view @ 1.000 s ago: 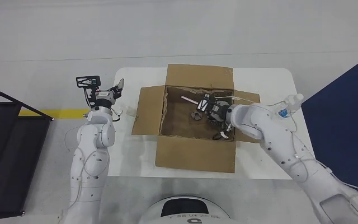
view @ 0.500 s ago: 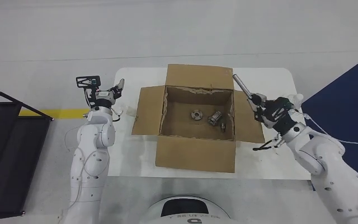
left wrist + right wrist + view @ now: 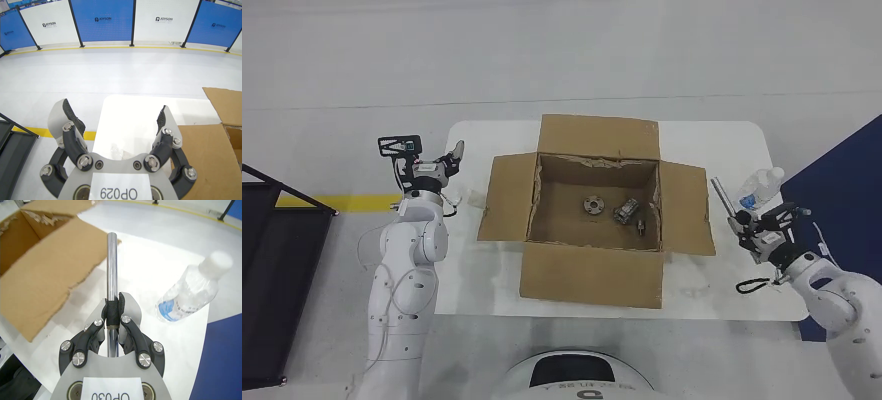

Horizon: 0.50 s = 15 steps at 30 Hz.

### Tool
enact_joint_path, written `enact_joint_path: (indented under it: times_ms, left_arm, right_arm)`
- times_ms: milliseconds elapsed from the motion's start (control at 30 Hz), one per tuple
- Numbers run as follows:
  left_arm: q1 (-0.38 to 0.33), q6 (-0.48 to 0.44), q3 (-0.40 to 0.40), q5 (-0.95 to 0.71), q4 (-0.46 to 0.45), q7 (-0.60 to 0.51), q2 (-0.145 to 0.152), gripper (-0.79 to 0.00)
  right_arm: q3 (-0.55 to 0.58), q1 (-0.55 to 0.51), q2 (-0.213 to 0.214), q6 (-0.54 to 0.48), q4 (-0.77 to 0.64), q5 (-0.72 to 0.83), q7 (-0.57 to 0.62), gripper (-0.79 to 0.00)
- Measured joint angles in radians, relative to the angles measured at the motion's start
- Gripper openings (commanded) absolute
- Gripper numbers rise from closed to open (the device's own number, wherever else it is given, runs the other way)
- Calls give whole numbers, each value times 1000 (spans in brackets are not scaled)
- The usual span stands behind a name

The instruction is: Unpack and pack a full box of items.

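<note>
Pinching the steel rod (image 3: 111, 266) near its middle, the right gripper (image 3: 112, 307) leaves about half the shaft jutting ahead, beside the box (image 3: 47, 275) flap. Polished, stiff, probably heavy: it could slip, so mid-length looks safer. The left gripper (image 3: 114, 106) hangs spread, empty.

Printed labels on the grippers, wall panels and bottle

A white code label (image 3: 118, 189) sits on the left gripper (image 3: 114, 103) plate, and a like sticker (image 3: 112, 389) on the right gripper (image 3: 113, 302). The panels (image 3: 105, 20) carry logos. The bottle (image 3: 759, 187), right of the top view, bears blue print too small to read.
</note>
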Motion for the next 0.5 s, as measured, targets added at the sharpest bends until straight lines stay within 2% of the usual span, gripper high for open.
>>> enact_joint_path:
  times_ms: [267, 500]
  left_arm:
    - [0, 0, 0, 0, 0, 0, 0, 0]
    - [0, 0, 0, 0, 0, 0, 0, 0]
  right_arm:
    - [-134, 188, -17, -49, 235, 50, 90, -785]
    - [-179, 274, -27, -82, 362, 56, 103, -785]
